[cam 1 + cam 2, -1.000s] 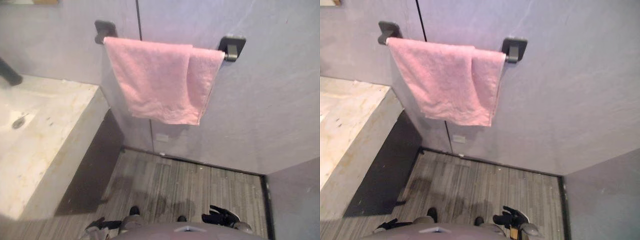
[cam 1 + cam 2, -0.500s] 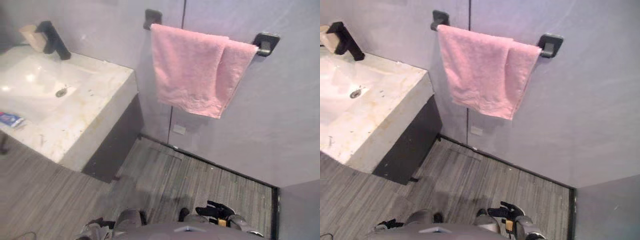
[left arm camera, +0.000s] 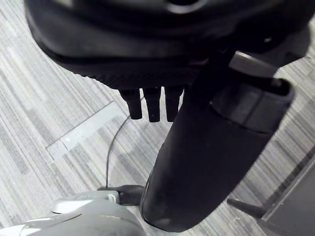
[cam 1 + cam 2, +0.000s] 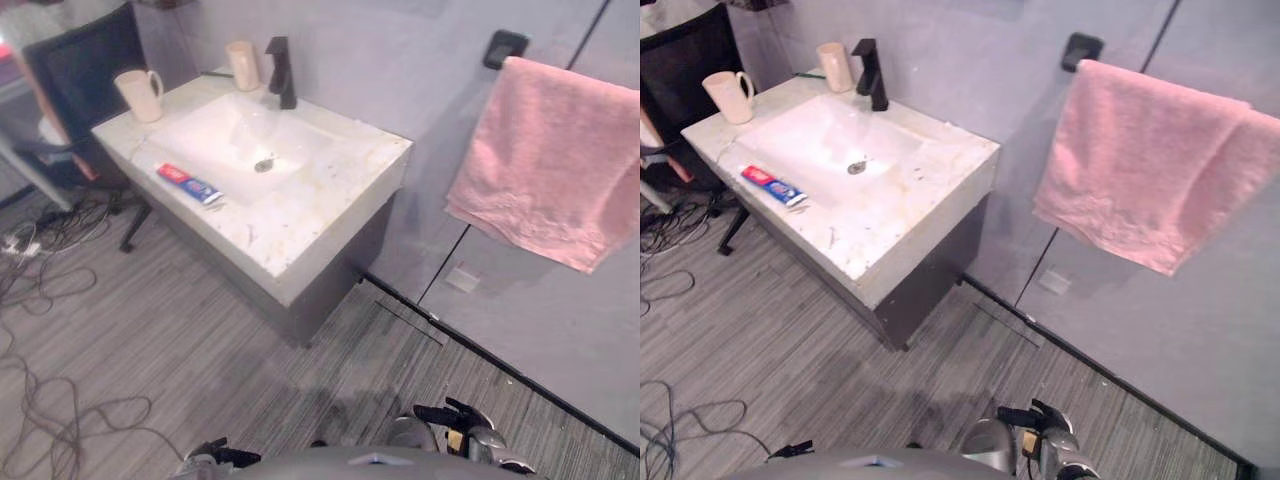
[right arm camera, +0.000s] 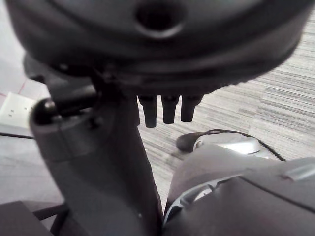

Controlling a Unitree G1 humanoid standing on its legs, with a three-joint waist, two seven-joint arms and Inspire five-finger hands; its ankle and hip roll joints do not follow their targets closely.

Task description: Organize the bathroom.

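Dark left hand [image 3: 152,73] and right hand [image 5: 167,83] hang low over the floor, fingers straight, released.

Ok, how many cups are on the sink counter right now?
2. A cup with a handle stands at the counter's far left corner; a plain cup stands at the back beside the black tap. None looks hidden.
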